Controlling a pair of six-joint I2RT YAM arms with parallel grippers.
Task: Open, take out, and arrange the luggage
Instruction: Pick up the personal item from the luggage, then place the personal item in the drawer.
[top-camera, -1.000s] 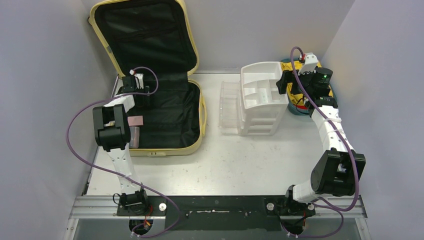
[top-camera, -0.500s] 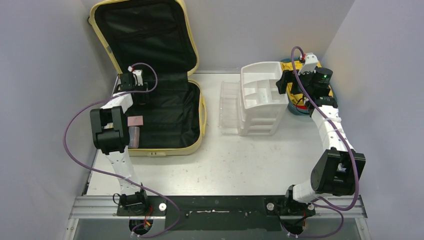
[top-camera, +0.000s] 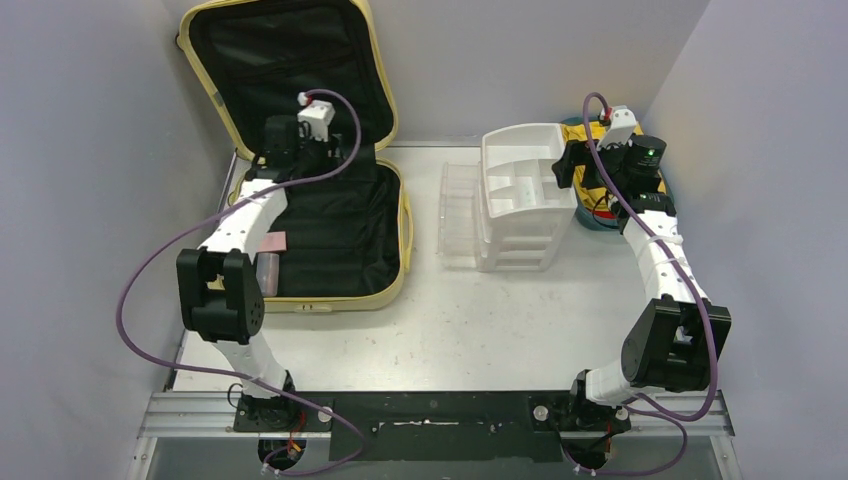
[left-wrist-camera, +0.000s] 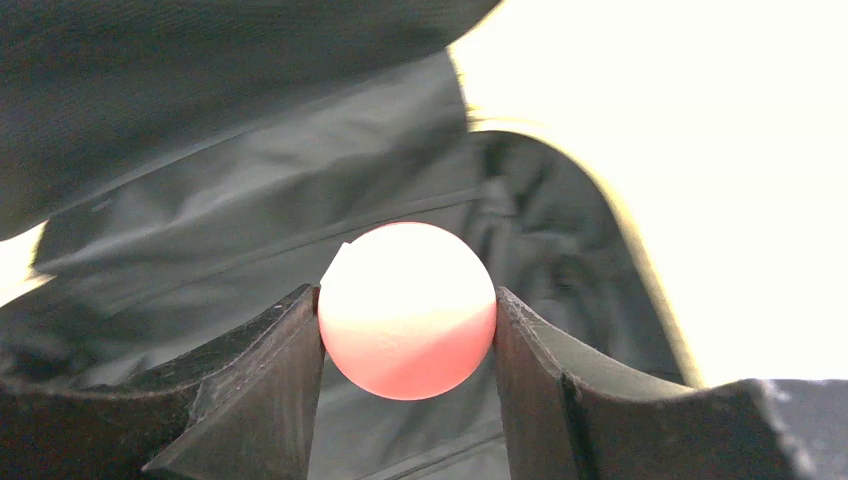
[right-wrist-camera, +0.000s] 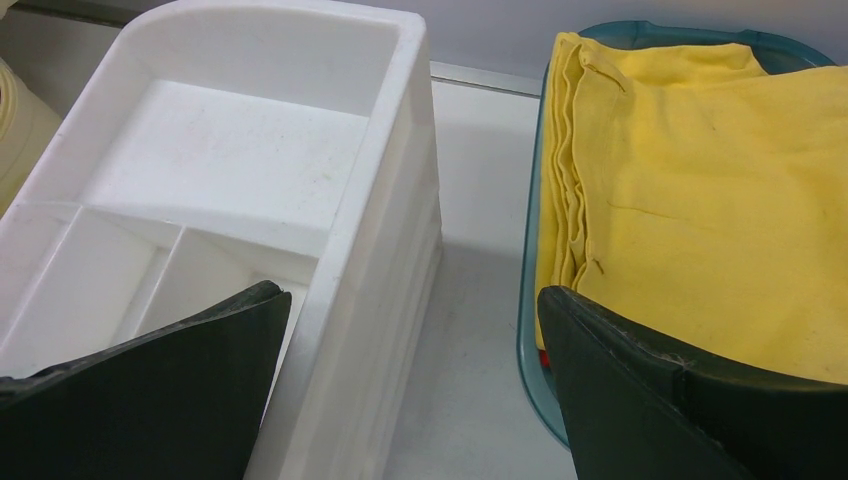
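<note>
**1 pink ball (left-wrist-camera: 407, 310) gripped above the luggage (top-camera: 340, 230)**

I am unpacking: the luggage is lying open at the far left of the table (top-camera: 450, 320), lid leaning back. Next I am needing a lift toward the white organizer (right-wrist-camera: 240, 160). My right gripper (right-wrist-camera: 415, 340) is hanging wide apart and empty beside the teal tray (right-wrist-camera: 530, 350). My left gripper (left-wrist-camera: 407, 300) is clamping the pink ball between half-closed fingers (left-wrist-camera: 270, 360).

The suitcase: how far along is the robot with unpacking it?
Done: the luggage lies open, and a yellow cloth sits in the teal tray. In hand: the left end effector grips a pink ball over it. To do: placing that ball, plus a pink piece and a clear piece lying near the luggage's left rim.
</note>
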